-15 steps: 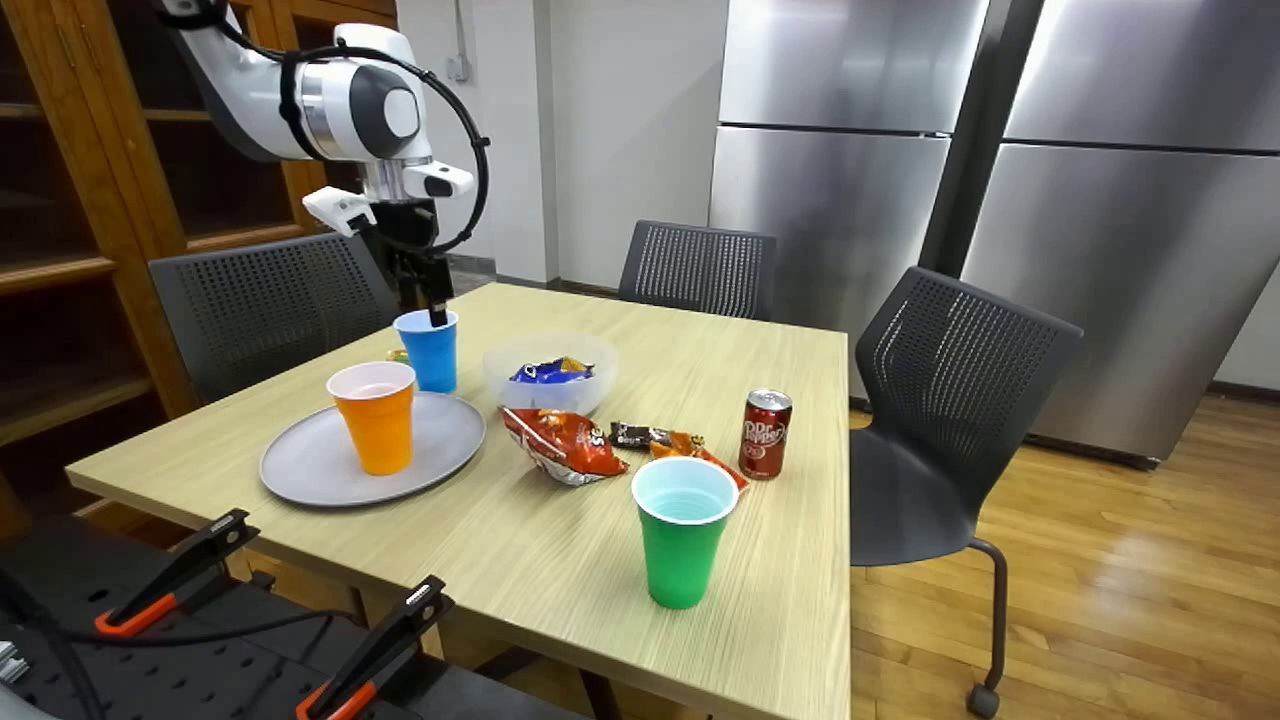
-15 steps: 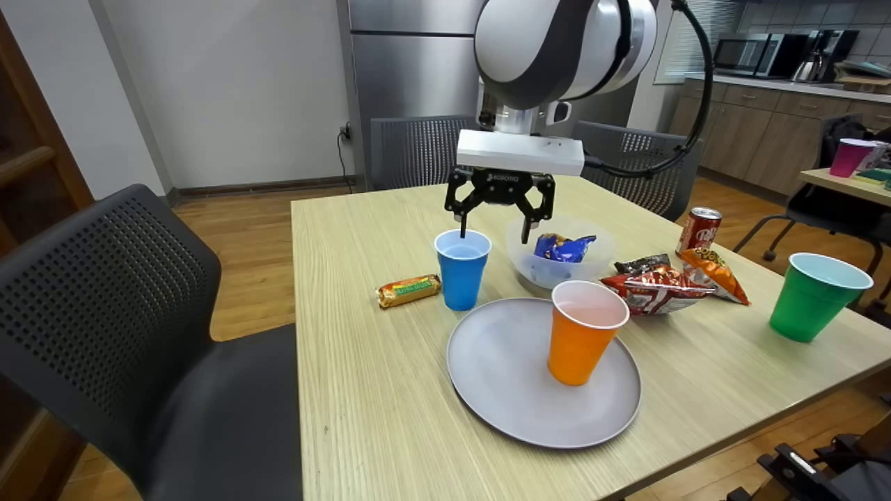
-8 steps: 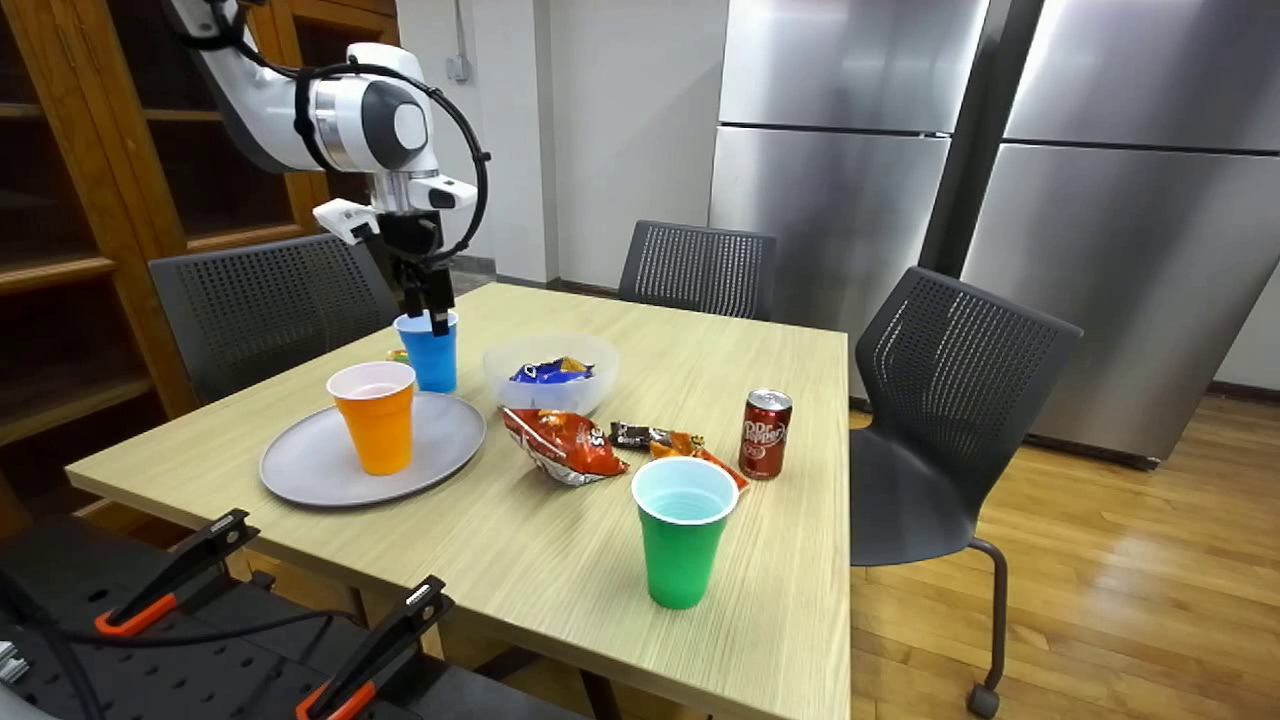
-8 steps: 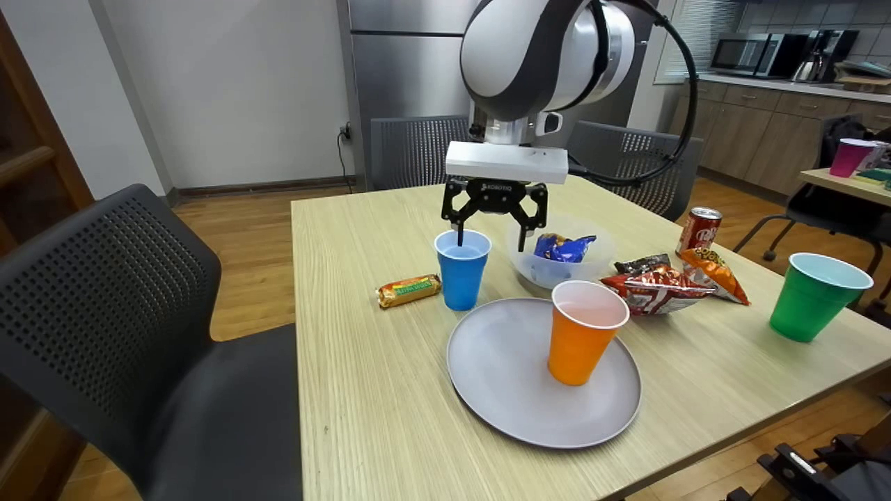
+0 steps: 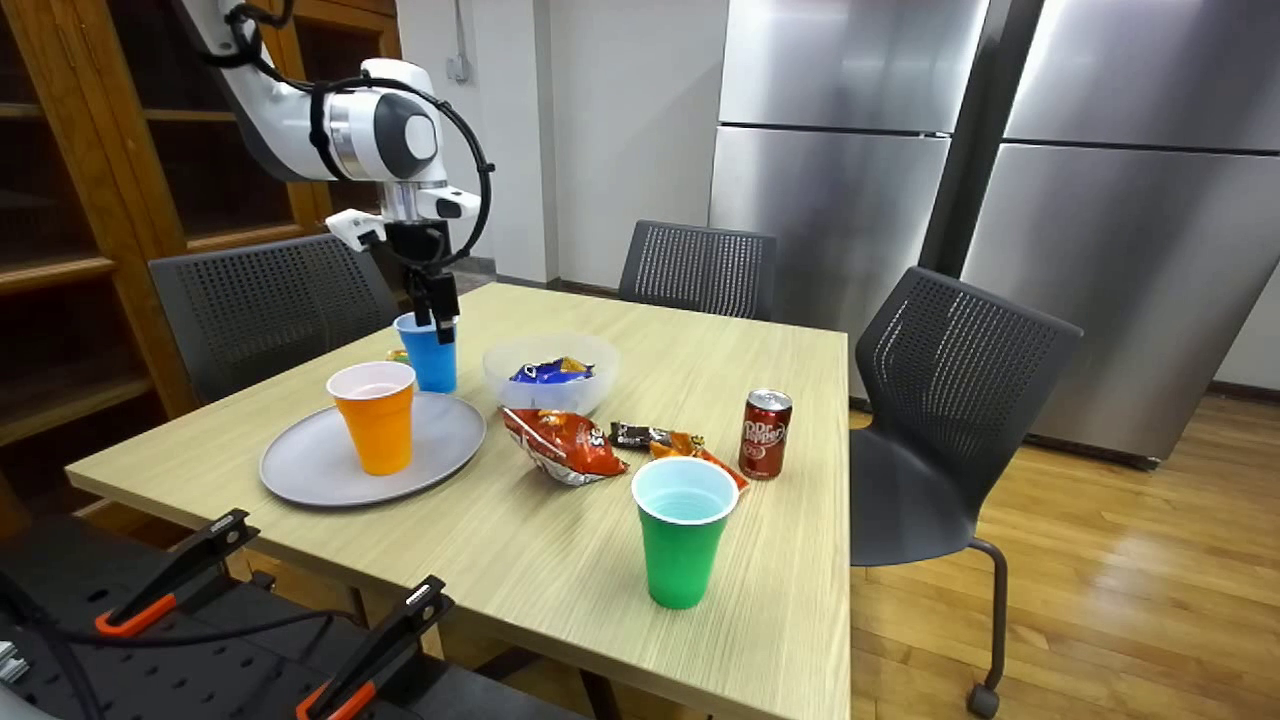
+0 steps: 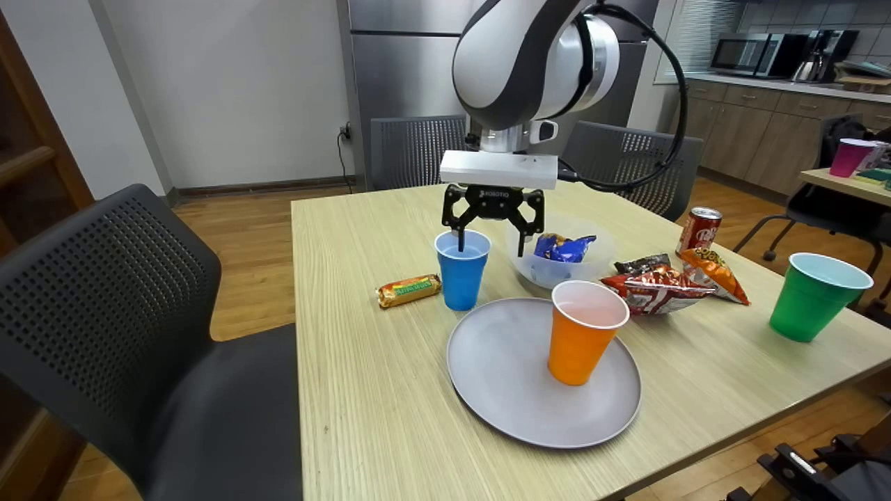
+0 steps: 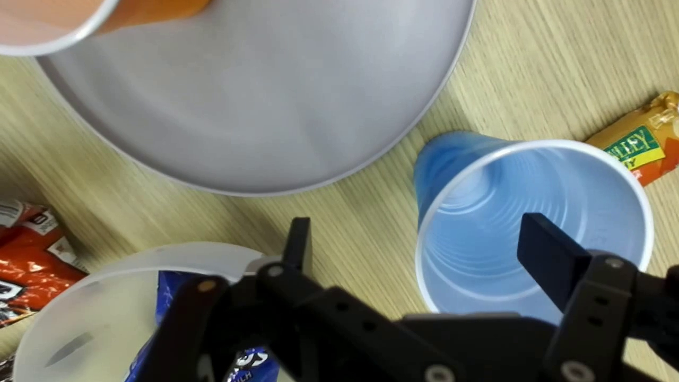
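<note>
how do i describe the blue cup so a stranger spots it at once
On the pale wooden table, find the round gray plate with the orange cup on it. Just off that plate, between a gold-wrapped bar and a translucent bowl, stands the blue cup. Its blue outside sets it apart from the orange cup and the green cup.

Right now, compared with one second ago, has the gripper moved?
Yes. In both exterior views the gripper is lower in the picture than before, judged against the blue cup, which has stayed in place.
</note>
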{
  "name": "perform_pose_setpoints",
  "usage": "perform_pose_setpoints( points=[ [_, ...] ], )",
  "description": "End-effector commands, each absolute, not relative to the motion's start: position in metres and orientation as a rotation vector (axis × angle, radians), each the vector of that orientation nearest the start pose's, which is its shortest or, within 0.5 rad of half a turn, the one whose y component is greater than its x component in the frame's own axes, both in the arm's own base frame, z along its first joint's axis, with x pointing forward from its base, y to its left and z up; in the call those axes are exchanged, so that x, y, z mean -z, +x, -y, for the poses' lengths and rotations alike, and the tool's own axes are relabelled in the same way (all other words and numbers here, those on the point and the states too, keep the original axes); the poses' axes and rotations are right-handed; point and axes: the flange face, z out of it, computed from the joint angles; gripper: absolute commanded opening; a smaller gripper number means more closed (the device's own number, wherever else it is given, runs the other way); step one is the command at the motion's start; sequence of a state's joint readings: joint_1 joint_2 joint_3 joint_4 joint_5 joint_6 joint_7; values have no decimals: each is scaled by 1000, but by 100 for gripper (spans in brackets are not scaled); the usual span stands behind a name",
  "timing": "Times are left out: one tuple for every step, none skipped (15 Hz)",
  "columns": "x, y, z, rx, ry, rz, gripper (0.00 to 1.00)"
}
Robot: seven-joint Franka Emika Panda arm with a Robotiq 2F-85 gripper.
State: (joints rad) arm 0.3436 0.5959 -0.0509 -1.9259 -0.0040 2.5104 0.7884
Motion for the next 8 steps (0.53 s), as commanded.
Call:
perform_pose_setpoints(
  points=[
    [-175,605,-183,-16,-3098,-812,100],
    [-174,606,-183,-19,-3099,-815,100],
    [-173,607,-183,-22,-3101,-814,75],
    [-172,607,-183,-24,-3101,-815,74],
    [-171,607,-183,-26,-3102,-815,65],
    [-171,607,-183,-27,-3103,-815,58],
    [-171,608,-183,-27,-3104,-815,49],
    [-170,608,-183,-27,-3104,-815,42]
  ],
)
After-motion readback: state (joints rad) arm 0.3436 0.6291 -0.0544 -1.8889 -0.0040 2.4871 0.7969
